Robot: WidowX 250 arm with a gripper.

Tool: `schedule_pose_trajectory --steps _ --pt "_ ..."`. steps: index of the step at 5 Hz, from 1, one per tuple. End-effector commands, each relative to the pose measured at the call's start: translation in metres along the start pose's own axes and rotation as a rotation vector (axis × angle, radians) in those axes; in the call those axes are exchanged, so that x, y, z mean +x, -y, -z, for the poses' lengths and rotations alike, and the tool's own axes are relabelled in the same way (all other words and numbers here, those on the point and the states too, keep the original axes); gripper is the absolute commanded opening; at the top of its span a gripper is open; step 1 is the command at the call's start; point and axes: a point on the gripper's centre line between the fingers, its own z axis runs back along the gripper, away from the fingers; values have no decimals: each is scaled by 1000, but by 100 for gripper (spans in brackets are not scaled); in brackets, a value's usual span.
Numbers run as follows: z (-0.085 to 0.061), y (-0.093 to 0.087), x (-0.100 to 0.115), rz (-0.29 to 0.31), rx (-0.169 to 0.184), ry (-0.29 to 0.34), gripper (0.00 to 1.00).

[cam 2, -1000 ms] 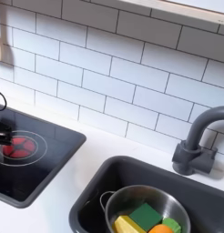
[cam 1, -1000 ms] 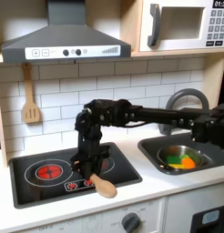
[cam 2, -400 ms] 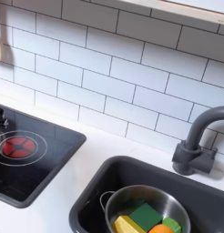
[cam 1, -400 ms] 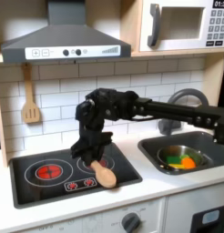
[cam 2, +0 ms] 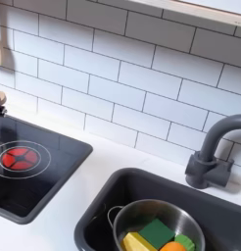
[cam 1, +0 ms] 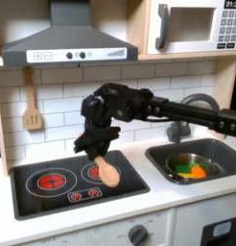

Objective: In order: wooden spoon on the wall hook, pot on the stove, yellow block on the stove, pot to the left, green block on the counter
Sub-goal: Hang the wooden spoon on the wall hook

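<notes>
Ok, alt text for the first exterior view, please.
A black arm's end effector holds a wooden spoon just above the stove. A pot with blocks sits in the sink; a spatula hangs on the wall.

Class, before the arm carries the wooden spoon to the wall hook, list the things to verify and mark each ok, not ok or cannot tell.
1. Wooden spoon held by the gripper: ok, its bowl hangs below.
2. Spoon clear of the stove: cannot tell.
3. Wall hook free: not ok, a spatula hangs on the wall.
4. Pot in the sink: ok.
5. Blocks in the pot: ok.
</notes>
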Motion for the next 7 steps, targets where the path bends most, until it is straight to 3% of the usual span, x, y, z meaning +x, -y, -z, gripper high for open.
schedule_pose_trajectory --steps 1,4,5,6,7 --pt "-20 5 29 42 -85 208 0" --pt "-26 8 59 38 -130 384 0" --pt "-31 13 66 48 -164 440 0" --pt "-32 21 70 85 -173 486 0" --pt "-38 19 82 107 -165 529 0"
